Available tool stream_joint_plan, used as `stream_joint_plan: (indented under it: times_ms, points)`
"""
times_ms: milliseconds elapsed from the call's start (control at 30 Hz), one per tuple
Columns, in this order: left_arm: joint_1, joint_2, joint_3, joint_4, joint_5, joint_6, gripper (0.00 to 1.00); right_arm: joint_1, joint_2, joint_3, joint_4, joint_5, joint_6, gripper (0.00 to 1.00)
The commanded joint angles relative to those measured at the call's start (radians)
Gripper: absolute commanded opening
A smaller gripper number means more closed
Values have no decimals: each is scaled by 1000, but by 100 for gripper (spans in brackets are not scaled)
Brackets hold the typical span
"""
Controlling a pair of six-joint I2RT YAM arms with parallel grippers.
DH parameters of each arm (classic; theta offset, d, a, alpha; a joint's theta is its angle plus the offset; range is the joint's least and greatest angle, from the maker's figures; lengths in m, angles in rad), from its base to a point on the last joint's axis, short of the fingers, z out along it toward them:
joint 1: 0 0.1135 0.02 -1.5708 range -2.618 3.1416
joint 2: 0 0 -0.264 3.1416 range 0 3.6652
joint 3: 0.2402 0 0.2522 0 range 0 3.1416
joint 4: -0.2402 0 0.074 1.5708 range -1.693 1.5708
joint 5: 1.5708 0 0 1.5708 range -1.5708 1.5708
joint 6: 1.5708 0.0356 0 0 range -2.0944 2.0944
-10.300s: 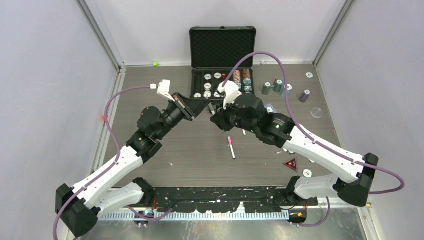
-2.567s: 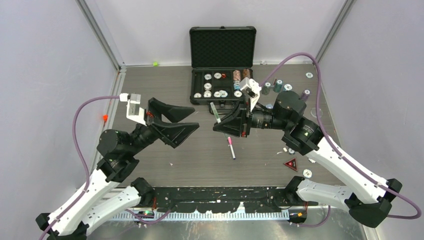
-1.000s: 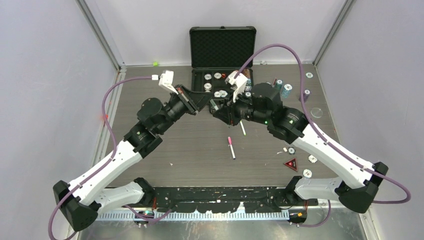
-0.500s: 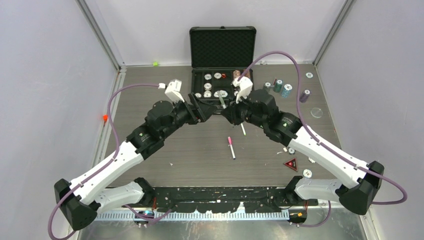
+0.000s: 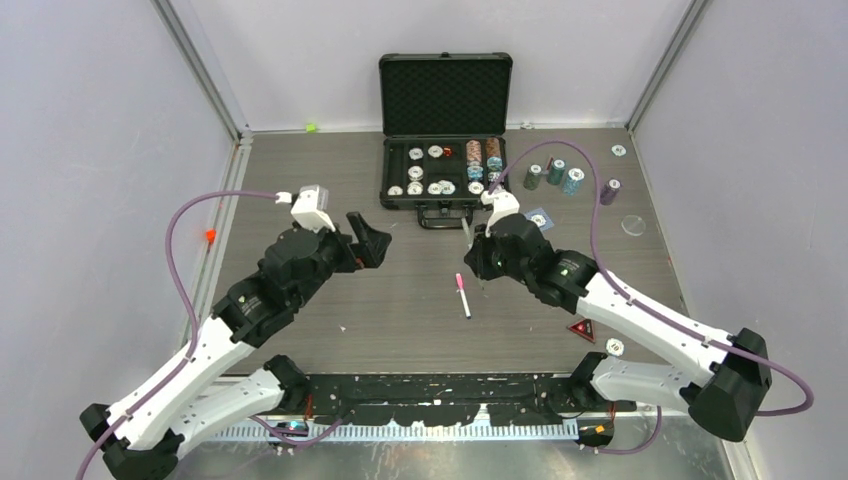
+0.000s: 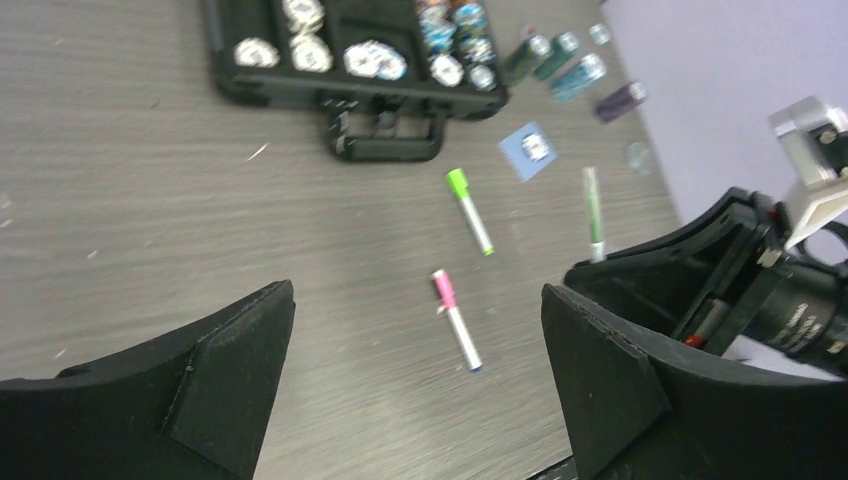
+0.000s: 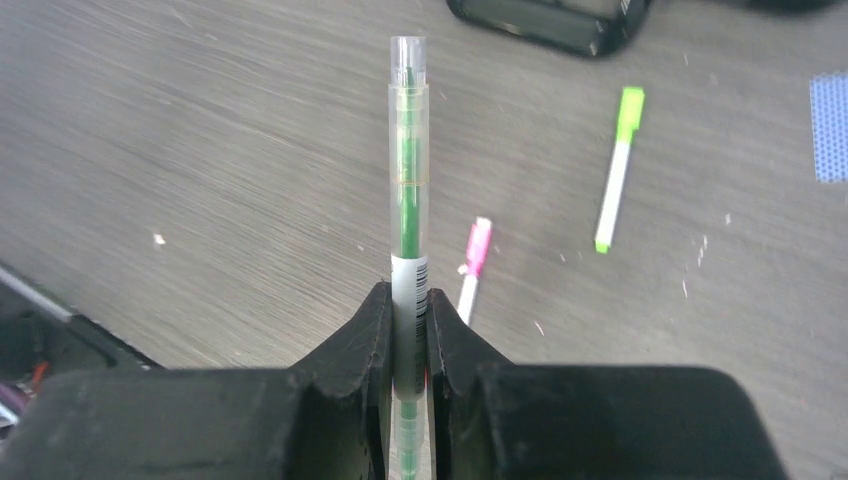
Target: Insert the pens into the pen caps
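My right gripper [image 7: 408, 295] is shut on a translucent pen [image 7: 408, 190] with a green core, held by the barrel. A clear cap sits on the pen's far end, and the pen sticks out past the fingers. In the top view this gripper [image 5: 472, 250] hangs over the table's middle. A white pen with a pink cap [image 5: 463, 295] lies flat on the table below it. A white pen with a neon green cap [image 7: 618, 165] lies further back. My left gripper [image 5: 368, 235] hovers to the left, open and empty; its wrist view shows both pens [image 6: 455, 320] between its wide fingers [image 6: 230, 360].
A black open case [image 5: 445, 190] with poker chips stands at the back. Chip stacks [image 5: 560, 175] are to its right, with a blue card [image 5: 538, 218] near them. A red triangular token [image 5: 582, 327] and loose chips [image 5: 614, 347] lie at the front right.
The left gripper has opened and pulled back to the left, away from the right gripper. The right gripper kept the pen and moved down toward the table's middle.
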Motion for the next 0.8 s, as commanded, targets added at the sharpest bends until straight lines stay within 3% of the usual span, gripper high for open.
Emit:
stream_joint_plan:
  times_ms: [0,300,633,767]
  points:
    - [-2,-55,-55,-140,-98,38,96,-18,64,-41,-70,103,97,1]
    - [-2,-162,-132,-270,-141,18,96,-81,295,-94,-61,62,159,0]
    - [-2,-208,-161,-326,-156,22,96,-101,436,-119,2,-1,174,0]
    - [-2,-217,-162,-342,-167,26,96,-100,448,-124,3,-2,180,9]
